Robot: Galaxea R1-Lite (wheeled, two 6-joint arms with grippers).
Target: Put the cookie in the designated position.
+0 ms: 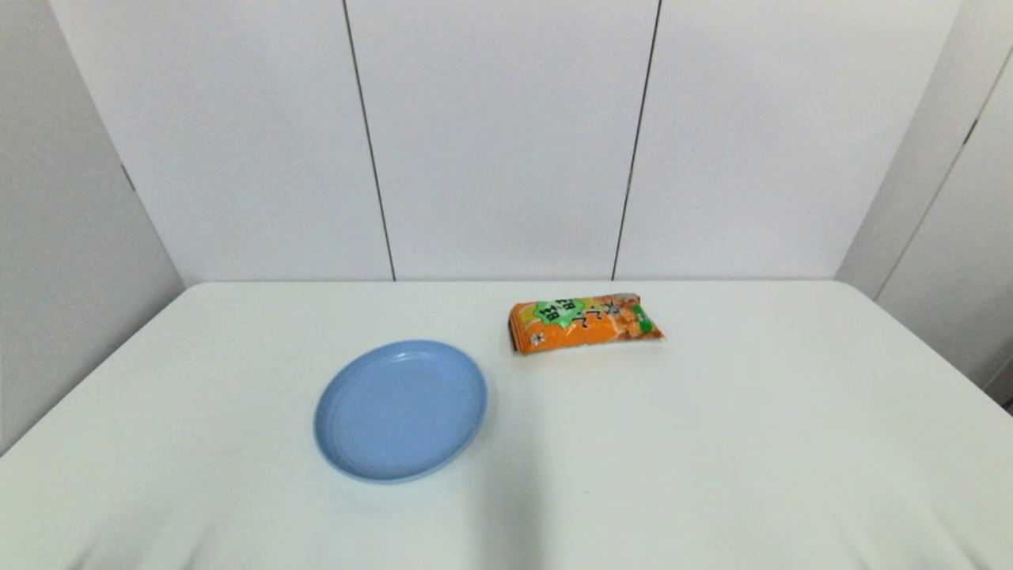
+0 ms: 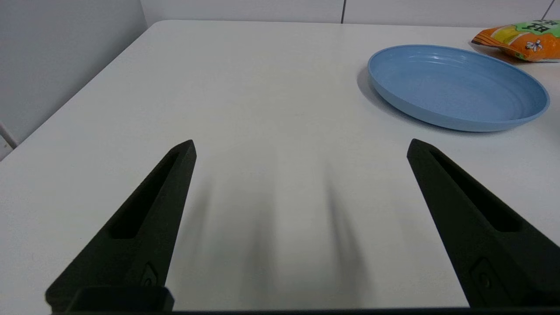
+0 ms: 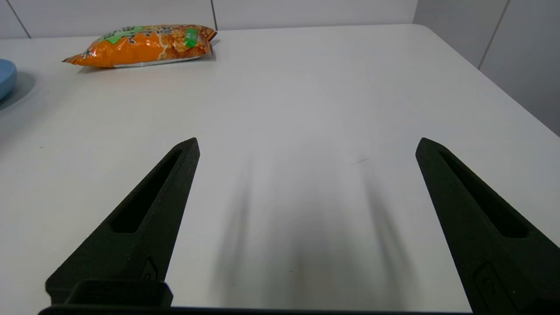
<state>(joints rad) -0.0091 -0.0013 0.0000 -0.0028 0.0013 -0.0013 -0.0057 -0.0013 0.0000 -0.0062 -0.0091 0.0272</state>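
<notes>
Nearest the head camera lies bare white table (image 1: 712,475), crossed by a few soft shadows along its near edge. Farther in, left of centre, sits a round blue plate (image 1: 400,410) with a shallow raised rim, upright and with nothing in it. Beyond the plate and to its right, toward the back edge of the table, lies the cookie (image 1: 584,321): an orange packet lying flat, its long side running across the table, with a green patch bearing black characters toward its left end and pictured biscuits toward its right end. Packet and plate are apart, with a strip of table between them; the packet is not on the plate. Behind the table stand plain white wall panels (image 1: 506,134) with thin dark seams.

Neither arm shows in the head view. The left gripper (image 2: 302,146) hovers low over the table's near left part, its two black fingers spread wide with only bare table and their own shadows between them; it holds nothing. From its wrist camera the plate (image 2: 457,87) lies ahead and the packet's end (image 2: 520,39) shows just past the plate's far rim. The right gripper (image 3: 306,144) hovers low over the table's near right part, fingers likewise spread wide and holding nothing. Its camera sees the cookie (image 3: 142,45) well ahead, and a sliver of plate (image 3: 5,78) at the picture's edge.
</notes>
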